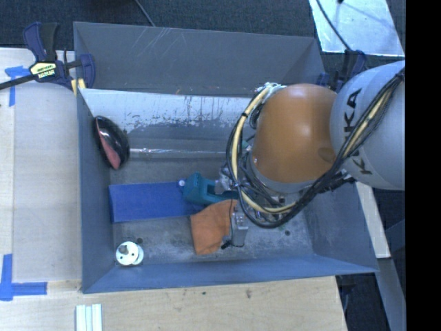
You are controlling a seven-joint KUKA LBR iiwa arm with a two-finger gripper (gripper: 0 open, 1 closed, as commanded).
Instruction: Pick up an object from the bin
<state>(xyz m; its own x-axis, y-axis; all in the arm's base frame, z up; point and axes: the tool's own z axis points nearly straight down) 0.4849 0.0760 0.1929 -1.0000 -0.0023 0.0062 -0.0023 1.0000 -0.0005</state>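
My gripper point(238, 234) reaches down below the arm's orange cover, near the bin's front middle. Its tip stands at the right edge of a flat orange-brown piece point(209, 229) lying on the bin floor. Whether it touches that piece cannot be told. Just behind the piece lies a small teal object point(198, 189), partly hidden under the arm's cables. A flat blue rectangular slab point(146, 201) stretches leftward from the teal object.
A black club-like head with a pink face point(110, 141) rests at the left wall, its clear shaft point(176, 151) running to the right along the back. A small white round thing point(129, 254) sits in the front left corner. The arm covers the bin's right half.
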